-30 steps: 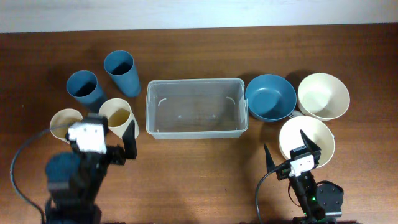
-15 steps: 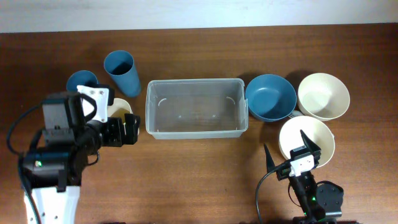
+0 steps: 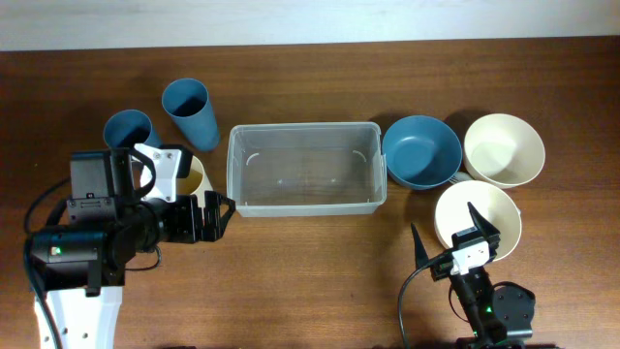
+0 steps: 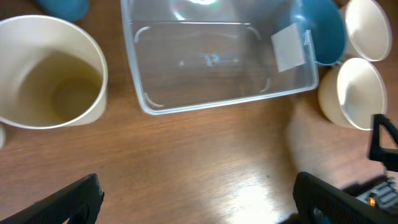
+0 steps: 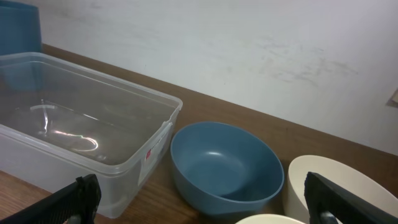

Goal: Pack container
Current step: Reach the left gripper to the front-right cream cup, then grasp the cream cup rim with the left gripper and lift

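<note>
The container [image 3: 305, 167] sits in the upper middle of the counter [image 3: 320, 281]. The left jaws stand wide apart at middle left, holding nothing, just off the container's lower left corner and beside a cream cup [image 4: 50, 71]. The right jaws, also wide apart and holding nothing, are at lower right by a cream bowl [image 3: 477, 215]. A blue bowl [image 3: 420, 150] lies just beside the container's right end.

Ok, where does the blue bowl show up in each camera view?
Overhead: the blue bowl sits right of centre, beside the right end of the container.
Left wrist: blue bowl at the top right, partly seen through the container corner.
Right wrist: blue bowl at lower centre, just right of the container.
Shared landmark: the clear container, next to the bowl in all three views.
</note>
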Robot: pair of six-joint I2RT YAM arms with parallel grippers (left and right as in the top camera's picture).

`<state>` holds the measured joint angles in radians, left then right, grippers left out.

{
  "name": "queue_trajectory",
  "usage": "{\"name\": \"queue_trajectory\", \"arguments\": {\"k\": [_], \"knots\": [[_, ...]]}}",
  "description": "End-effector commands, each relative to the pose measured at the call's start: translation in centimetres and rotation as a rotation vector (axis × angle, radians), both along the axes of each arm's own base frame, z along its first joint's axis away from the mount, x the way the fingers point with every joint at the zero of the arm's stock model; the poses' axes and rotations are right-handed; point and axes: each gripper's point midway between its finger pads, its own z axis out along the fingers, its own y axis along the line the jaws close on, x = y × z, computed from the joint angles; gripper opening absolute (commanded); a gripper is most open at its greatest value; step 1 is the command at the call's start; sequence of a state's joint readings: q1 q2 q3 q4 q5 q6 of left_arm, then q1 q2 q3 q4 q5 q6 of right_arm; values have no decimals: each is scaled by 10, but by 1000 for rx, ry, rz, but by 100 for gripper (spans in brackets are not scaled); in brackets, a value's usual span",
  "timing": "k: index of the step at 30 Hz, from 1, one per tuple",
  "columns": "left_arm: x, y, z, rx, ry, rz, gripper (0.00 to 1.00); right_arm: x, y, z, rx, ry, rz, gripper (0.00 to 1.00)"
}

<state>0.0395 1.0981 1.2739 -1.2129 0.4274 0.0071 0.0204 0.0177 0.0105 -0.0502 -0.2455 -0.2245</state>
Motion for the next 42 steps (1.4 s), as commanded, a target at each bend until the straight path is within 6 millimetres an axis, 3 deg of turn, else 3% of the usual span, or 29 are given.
{"name": "queue_trajectory", "arguments": {"k": [1,4,12,18,27,33,42], "knots": [[5,17,-7,79,40,73,100,-1,3,-3,-3,6,13,99],[17,27,-18,144,127,93,100,-1,3,-3,-3,6,13,99],[54,28,-18,250,218,72,100,-1,3,-3,-3,6,13,99],[66,37,-34,365,286,76,100,-1,3,-3,-3,6,13,99],[92,35,-52,369,272,65,100,-1,3,-3,-3,6,13,99],[94,34,-63,374,310,58,69,-1,3,-3,-3,6,13,99],[91,22,-94,396,420,-1,64,-1,3,-3,-3,6,13,99]]}}
